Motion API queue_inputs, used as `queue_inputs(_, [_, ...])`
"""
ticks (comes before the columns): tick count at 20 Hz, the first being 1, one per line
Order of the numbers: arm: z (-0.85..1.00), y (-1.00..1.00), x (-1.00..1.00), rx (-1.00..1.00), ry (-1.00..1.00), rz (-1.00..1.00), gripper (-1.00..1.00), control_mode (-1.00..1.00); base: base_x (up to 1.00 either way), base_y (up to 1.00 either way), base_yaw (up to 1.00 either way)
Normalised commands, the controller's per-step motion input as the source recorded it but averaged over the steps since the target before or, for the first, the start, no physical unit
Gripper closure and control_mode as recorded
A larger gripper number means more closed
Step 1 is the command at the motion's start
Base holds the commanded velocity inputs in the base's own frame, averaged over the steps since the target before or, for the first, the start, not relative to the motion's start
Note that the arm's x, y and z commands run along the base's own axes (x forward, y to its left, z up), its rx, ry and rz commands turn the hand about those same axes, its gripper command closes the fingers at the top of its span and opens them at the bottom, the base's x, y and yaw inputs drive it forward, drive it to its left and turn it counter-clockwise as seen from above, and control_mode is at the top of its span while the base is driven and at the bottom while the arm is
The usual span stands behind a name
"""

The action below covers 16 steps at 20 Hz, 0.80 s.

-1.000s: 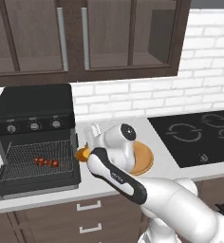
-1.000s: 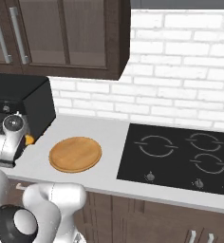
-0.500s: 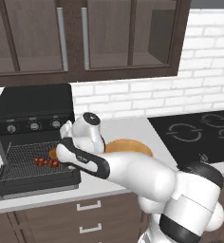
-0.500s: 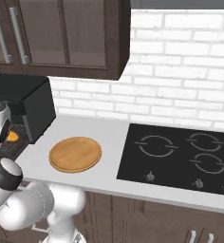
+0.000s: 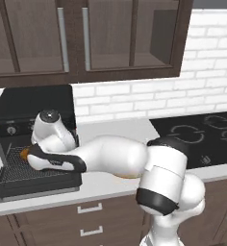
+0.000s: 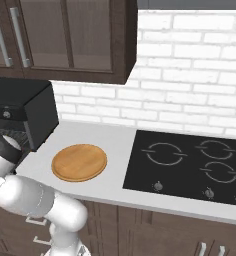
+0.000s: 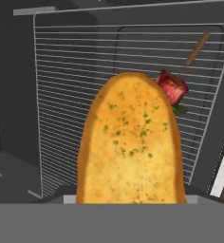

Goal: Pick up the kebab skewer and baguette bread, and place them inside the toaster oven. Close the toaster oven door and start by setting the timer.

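From the hand view I have the baguette bread [image 7: 131, 142] right in front of me, held lengthwise along the gripper and covering the fingertips, so I read the jaws as clamped on it, though the contact itself is hidden behind the loaf. It hangs over the wire rack [image 7: 66, 95] of the toaster oven [image 5: 33, 113], with the kebab skewer [image 7: 173, 88] lying on the rack just beyond the loaf's far end, one red chunk and the bare stick end poking out past it. In the left base view my arm [image 5: 110, 156] stretches across the counter [image 5: 106, 185] to the oven mouth, and a sliver of orange bread shows at the wrist, above the toaster oven door [image 5: 36, 180], which lies dropped open and flat. The arm's bulk blocks much of the oven opening from that side. In the right base view the round wooden plate [image 6: 79, 162] sits on the counter beside the oven, and the black cooktop [image 6: 190, 162] lies well apart to the right, under the bare brick wall.
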Motion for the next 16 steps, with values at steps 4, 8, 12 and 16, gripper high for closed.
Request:
queue_inputs(4, [-0.11,0.78,0.24,-0.02,0.07,-0.15,1.00,-1.00,0.00,0.00,0.00])
queue_inputs(8, [-0.46,0.33,0.25,0.00,0.02,-0.17,1.00,-1.00,0.00,0.00,0.00])
queue_inputs(12, [-0.13,0.22,-0.04,0.00,0.00,-0.08,1.00,-1.00,0.00,0.00,0.00])
queue_inputs(16, [0.01,0.27,-0.31,0.00,0.05,-0.02,1.00,-1.00,0.00,0.00,0.00])
